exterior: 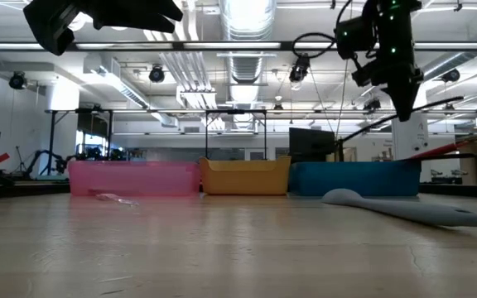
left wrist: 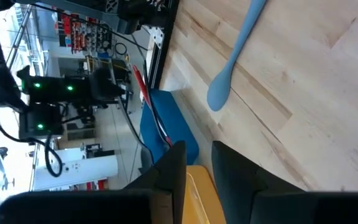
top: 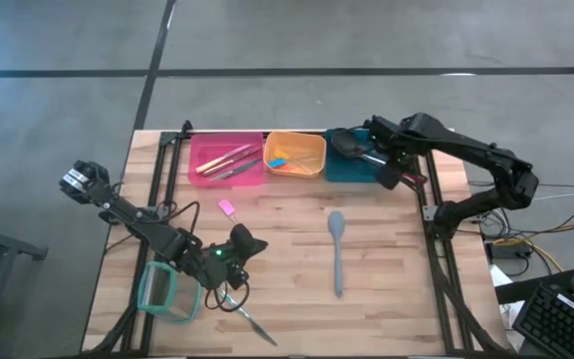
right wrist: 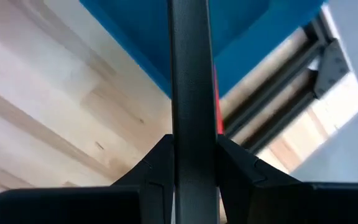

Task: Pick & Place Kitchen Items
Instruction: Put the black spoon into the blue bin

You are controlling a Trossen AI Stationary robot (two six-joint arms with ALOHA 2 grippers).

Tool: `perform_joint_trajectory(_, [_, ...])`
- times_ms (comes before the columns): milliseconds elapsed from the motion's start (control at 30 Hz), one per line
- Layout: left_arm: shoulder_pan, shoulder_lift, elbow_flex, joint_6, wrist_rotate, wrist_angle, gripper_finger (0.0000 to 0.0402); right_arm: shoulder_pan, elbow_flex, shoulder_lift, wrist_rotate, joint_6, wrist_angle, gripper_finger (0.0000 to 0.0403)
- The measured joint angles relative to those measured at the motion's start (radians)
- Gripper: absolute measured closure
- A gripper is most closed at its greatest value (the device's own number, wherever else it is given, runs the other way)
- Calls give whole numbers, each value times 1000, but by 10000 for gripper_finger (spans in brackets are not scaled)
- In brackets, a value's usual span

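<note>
My right gripper (top: 391, 166) is over the teal bin (top: 350, 172) at the far right, shut on a long black spoon (top: 351, 146) whose head lies toward the orange bin. A red-handled utensil (right wrist: 217, 99) lies just behind the spoon's handle. My left gripper (top: 250, 242) hovers open and empty above the near-left part of the table; it also shows in the left wrist view (left wrist: 197, 171). A grey-blue spoon (top: 337, 249) lies flat on the table's middle. A tiny pink piece (top: 227, 207) lies near the pink bin. My right gripper pinches the black spoon's handle (right wrist: 191, 118) between its two fingers (right wrist: 157, 165). The handle runs straight out along the fingers. The handle stands tilted above the teal bin's rim (exterior: 379, 124); whether the spoon's head rests in the bin, I cannot tell.
The pink bin (top: 199, 175) holds slim yellow-handled utensils, and the orange bin (top: 317, 160) holds a small blue piece. A teal-rimmed clear container (top: 167, 289) and a slim metal knife (top: 252, 321) lie near the table's front left. Black rails run along both table sides.
</note>
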Motion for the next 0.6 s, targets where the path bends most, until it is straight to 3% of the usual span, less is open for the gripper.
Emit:
perform_joint_trajectory(167, [1, 0, 0, 0, 0, 0, 319, -36, -68, 0, -67, -65, 134, 326])
perform_joint_trajectory(433, [1, 0, 0, 0, 0, 0, 320, -119, -141, 1, -80, -80, 200, 326])
perform_joint_trajectory(600, [3, 0, 0, 0, 0, 0, 317, -143, -204, 1, -158, -95, 286, 326])
